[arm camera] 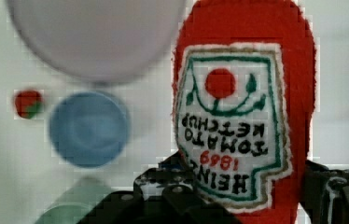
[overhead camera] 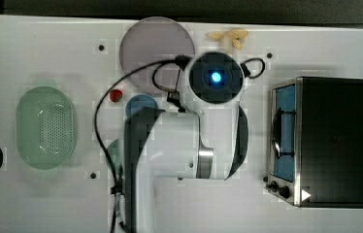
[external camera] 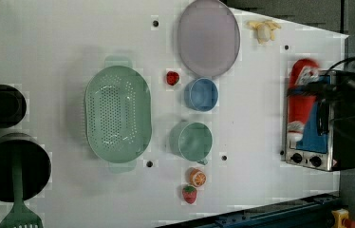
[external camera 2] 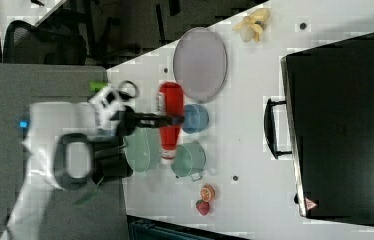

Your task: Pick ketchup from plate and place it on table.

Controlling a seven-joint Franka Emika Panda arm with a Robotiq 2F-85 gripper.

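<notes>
One step of two looks done: the ketchup [arm camera: 245,116] is off the plate [external camera 2: 200,64] and held in the air, the gripper [arm camera: 242,198] clamped on its lower body with a dark finger [arm camera: 163,191] on either side of the label. In the right view the bottle hangs at centre frame, just left of the blue bowl [external camera 2: 195,118] and green cup [external camera 2: 189,159]; the plate, bare, lies at upper centre. In the left view the bottle appears at the right edge, in front of the toaster oven [external camera: 341,137]. What remains, by the look of it, is lowering the bottle onto the white table [external camera 2: 247,165] and letting go
</notes>
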